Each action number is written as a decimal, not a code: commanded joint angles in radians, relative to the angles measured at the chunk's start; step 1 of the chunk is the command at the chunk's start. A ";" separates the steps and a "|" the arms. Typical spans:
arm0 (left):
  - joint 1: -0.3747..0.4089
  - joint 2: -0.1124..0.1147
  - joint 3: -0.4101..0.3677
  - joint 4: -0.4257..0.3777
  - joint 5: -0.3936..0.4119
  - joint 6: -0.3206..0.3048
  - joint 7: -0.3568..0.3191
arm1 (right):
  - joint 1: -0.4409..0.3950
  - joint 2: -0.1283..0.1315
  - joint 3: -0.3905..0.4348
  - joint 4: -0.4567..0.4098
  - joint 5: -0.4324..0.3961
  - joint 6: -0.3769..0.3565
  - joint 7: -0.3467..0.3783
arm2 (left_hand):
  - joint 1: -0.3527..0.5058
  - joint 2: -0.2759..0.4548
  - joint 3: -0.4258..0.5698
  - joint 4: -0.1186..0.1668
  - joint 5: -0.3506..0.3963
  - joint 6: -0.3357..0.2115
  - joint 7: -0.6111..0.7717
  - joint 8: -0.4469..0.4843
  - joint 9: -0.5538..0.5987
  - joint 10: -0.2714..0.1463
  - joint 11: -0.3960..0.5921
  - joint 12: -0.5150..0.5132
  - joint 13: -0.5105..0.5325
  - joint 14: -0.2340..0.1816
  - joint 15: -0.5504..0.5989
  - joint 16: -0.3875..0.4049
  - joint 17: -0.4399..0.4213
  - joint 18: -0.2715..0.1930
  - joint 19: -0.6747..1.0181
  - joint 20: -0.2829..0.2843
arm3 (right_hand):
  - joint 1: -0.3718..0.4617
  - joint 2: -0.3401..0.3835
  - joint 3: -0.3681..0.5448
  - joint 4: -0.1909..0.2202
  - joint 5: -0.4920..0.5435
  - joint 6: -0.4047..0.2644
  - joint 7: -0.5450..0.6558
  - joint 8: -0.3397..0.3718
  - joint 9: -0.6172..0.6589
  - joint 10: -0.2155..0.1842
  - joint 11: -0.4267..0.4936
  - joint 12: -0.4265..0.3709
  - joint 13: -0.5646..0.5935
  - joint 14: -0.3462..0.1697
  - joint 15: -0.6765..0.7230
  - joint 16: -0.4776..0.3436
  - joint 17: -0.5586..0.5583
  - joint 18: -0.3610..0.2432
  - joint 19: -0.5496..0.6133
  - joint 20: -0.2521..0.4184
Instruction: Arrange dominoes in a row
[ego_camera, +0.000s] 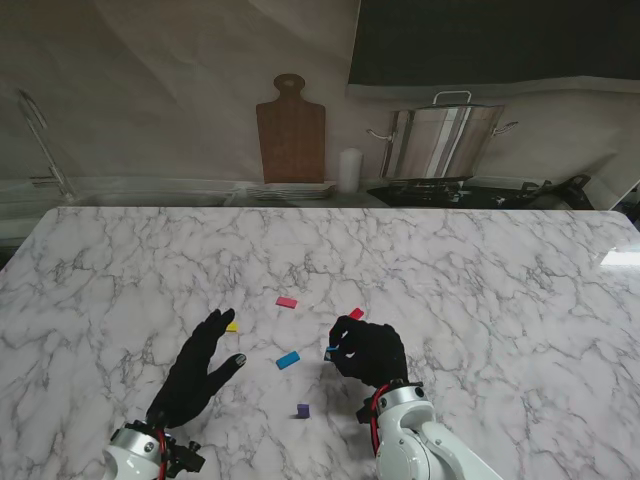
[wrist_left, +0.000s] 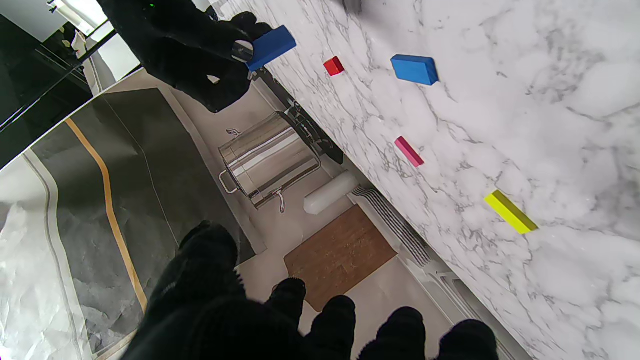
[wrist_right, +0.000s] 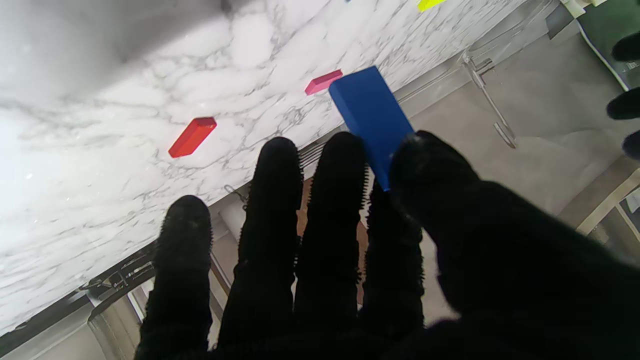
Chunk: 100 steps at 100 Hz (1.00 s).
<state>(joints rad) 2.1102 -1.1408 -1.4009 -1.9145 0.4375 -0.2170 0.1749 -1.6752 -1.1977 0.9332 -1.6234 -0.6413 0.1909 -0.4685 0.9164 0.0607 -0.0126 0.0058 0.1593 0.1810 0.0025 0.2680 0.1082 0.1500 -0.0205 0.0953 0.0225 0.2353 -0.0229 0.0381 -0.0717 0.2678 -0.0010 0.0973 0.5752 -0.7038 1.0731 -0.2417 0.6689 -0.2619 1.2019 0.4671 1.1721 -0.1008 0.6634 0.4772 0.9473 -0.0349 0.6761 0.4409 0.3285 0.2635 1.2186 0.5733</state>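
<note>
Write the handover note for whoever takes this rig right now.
Right hand: shut on a blue domino, held off the table.
Left hand: open, holding nothing.
On the table, scattered: yellow domino by the left fingertips, pink domino, red domino, second blue domino, purple domino nearest to me.
Done: one pickup. Left: no row yet; line up all six.

My left hand (ego_camera: 197, 372) and my right hand (ego_camera: 368, 350) are both covered in black gloves of a fuzzy, knitted-looking fabric, each with five separate fingers; on the right hand's fingers (wrist_right: 270, 200) the fabric shows a fine bristly nap along the edges. Behind each glove my wrists (ego_camera: 405, 400) are glossy white, rounded shells with a grey ring at the cuff. A thin red cable (ego_camera: 375, 425) runs along the right wrist, and another red cable (ego_camera: 160, 445) beside dark fittings on the left.
</note>
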 joint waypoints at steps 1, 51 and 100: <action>0.006 -0.002 0.001 -0.006 0.000 -0.005 -0.011 | -0.012 -0.012 -0.016 0.010 0.012 0.008 -0.003 | 0.023 0.008 -0.002 0.000 -0.027 0.001 -0.014 -0.013 -0.021 -0.012 -0.005 -0.011 -0.028 -0.005 -0.009 -0.015 0.004 -0.006 -0.011 0.004 | 0.005 0.039 0.045 0.033 -0.022 -0.029 0.084 -0.010 -0.039 -0.029 0.047 0.028 -0.026 0.007 0.022 0.008 -0.018 0.010 0.022 0.018; 0.016 0.000 -0.008 -0.015 0.005 -0.009 -0.021 | 0.006 -0.022 -0.101 0.069 -0.001 0.020 -0.032 | 0.020 0.009 -0.002 0.000 -0.027 -0.006 -0.016 -0.015 -0.022 -0.009 -0.006 -0.012 -0.028 -0.004 -0.009 -0.016 0.004 -0.006 -0.012 0.003 | 0.013 0.030 0.059 0.044 -0.031 0.010 0.131 -0.037 -0.303 0.023 0.149 0.155 -0.251 0.017 0.100 0.041 -0.093 -0.017 0.032 0.058; 0.022 0.002 -0.006 -0.022 0.026 -0.012 -0.017 | 0.061 -0.026 -0.158 0.144 -0.023 0.009 -0.043 | 0.022 0.009 -0.002 0.001 -0.027 -0.005 -0.015 -0.019 -0.022 -0.007 -0.006 -0.015 -0.028 -0.004 -0.009 -0.018 0.004 -0.004 -0.013 -0.002 | 0.024 0.033 0.036 0.038 -0.034 0.014 0.136 -0.045 -0.304 0.026 0.160 0.150 -0.254 0.016 0.111 0.040 -0.103 -0.015 0.025 0.063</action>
<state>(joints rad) 2.1275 -1.1395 -1.4110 -1.9311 0.4631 -0.2281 0.1719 -1.6173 -1.2206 0.7772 -1.4880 -0.6639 0.2031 -0.5177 0.9164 0.0607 -0.0126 0.0058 0.1593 0.1810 0.0025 0.2680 0.1082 0.1508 -0.0205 0.0952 0.0225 0.2355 -0.0229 0.0380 -0.0717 0.2678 -0.0010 0.0973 0.5752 -0.6857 1.0827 -0.2305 0.6286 -0.2490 1.2710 0.4305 0.8872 -0.0756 0.7940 0.6227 0.7176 -0.0150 0.7703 0.4646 0.2434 0.2636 1.2260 0.6182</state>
